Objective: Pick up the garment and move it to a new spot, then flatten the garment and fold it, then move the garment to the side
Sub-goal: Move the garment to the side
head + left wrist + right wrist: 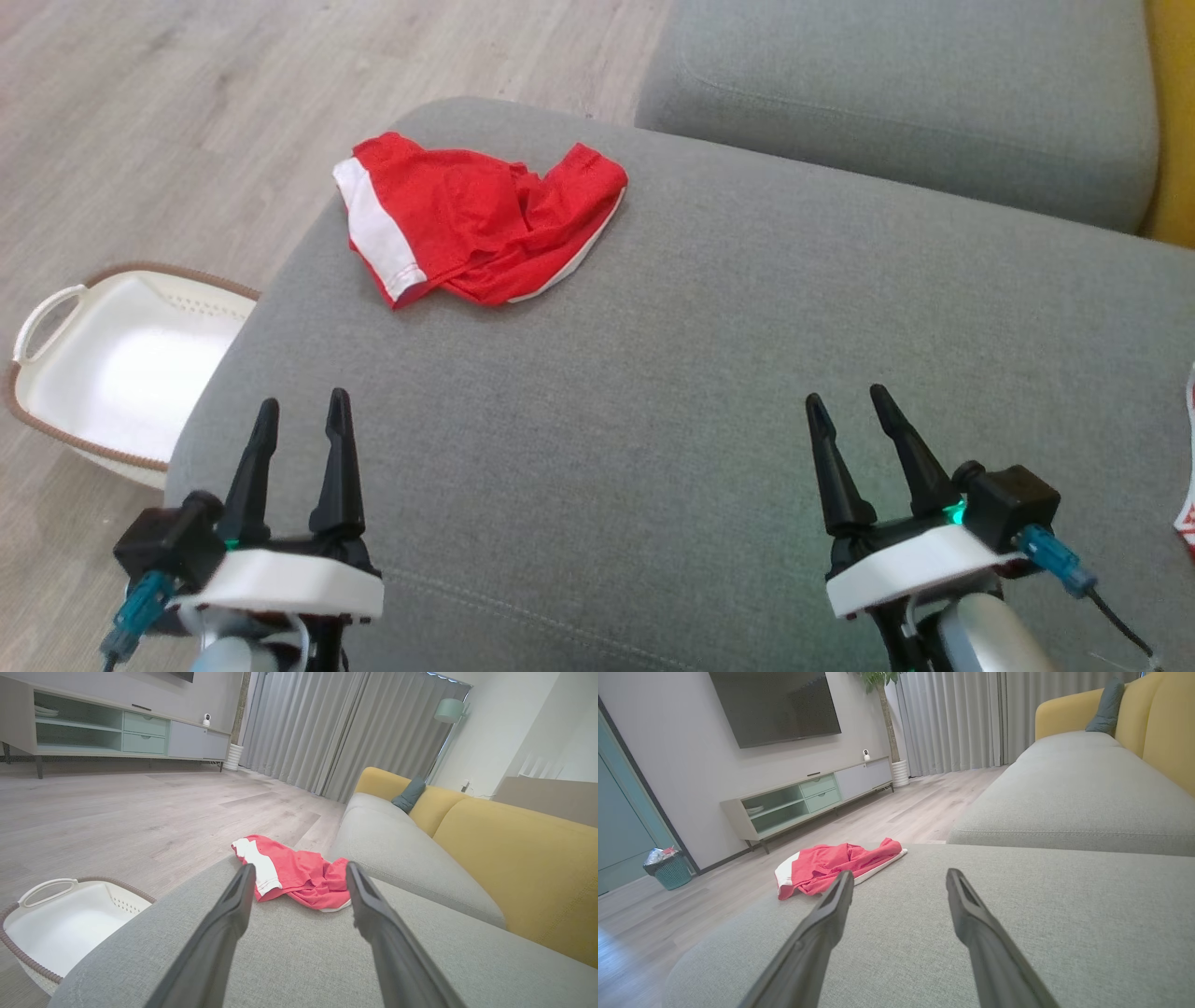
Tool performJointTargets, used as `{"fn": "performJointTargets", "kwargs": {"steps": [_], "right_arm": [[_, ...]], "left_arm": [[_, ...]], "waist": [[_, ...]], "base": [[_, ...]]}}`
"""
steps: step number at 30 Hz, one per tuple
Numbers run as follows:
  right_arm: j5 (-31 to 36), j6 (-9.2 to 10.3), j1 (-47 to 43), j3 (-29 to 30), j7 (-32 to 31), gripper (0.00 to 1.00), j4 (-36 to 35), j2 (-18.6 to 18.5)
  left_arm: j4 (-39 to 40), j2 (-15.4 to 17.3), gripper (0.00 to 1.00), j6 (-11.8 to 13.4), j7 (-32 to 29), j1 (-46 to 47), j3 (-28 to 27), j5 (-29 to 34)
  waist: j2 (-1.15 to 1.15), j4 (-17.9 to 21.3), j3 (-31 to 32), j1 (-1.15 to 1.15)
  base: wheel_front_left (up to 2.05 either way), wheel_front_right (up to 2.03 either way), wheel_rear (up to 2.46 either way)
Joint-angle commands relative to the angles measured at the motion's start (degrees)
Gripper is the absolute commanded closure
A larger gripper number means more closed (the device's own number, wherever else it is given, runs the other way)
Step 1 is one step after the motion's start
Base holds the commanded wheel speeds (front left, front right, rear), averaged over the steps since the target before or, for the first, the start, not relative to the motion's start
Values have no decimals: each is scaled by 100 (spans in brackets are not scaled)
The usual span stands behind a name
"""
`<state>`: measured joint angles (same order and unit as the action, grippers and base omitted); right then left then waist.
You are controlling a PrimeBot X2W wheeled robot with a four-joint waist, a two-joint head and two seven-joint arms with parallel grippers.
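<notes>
Grey woven cloth of the sofa seat cushion point(653, 392) carries the whole scene. Nearest, over its near edge, the left gripper point(303, 399) and the right gripper point(848, 394) hover well apart. Each has its two dark fingers spread with nothing between them, tips aimed up the cushion. Beside the cushion's left flank a white laundry basket point(121, 364) stands on the wooden floor point(140, 112).

Farther on, the red shorts point(467, 219) lie near the cushion's far left corner, ahead of the left gripper and well apart from both. They are bunched and partly doubled over themselves, neither flat nor neatly folded.

Judging from that, the task looks barely begun. The pickup is not yet made, and the move to a new spot, the flattening, the fold and the shift aside all remain.

In the head view the shorts' long axis runs left to right across the cushion. The white-striped end points toward the floor side. The other end points right, toward the second seat cushion point(915, 93) beyond. I cannot tell which edge is the waistband.
</notes>
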<state>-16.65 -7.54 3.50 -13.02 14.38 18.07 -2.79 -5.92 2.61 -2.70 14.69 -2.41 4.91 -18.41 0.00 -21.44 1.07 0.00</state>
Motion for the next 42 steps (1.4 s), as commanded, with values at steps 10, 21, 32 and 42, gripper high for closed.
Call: {"fn": "performJointTargets", "kwargs": {"steps": [10, 21, 32, 42], "right_arm": [[50, 5, 322, -71, 62, 0, -175, -9], [522, 5, 655, 470, 62, 0, -288, -9], [1065, 5, 995, 1071, 24, 0, -516, -9], [1357, 5, 1039, 1139, -208, 0, -943, -9]], "left_arm": [[203, 27, 0, 14, 31, 411, -477, -91], [-855, 262, 0, -139, 31, 1540, -805, 411], [-3331, 954, 0, -126, -1035, 3642, -1014, 220], [-4998, 1300, 0, -316, -1634, 5053, -712, 242]], "waist": [[0, 293, -293, 0], [0, 605, -1029, 0], [0, 860, -1842, 0], [0, 965, -2348, 0]], "base": [[0, 0, 0], [0, 0, 0], [0, 0, 0], [0, 0, 0]]}}
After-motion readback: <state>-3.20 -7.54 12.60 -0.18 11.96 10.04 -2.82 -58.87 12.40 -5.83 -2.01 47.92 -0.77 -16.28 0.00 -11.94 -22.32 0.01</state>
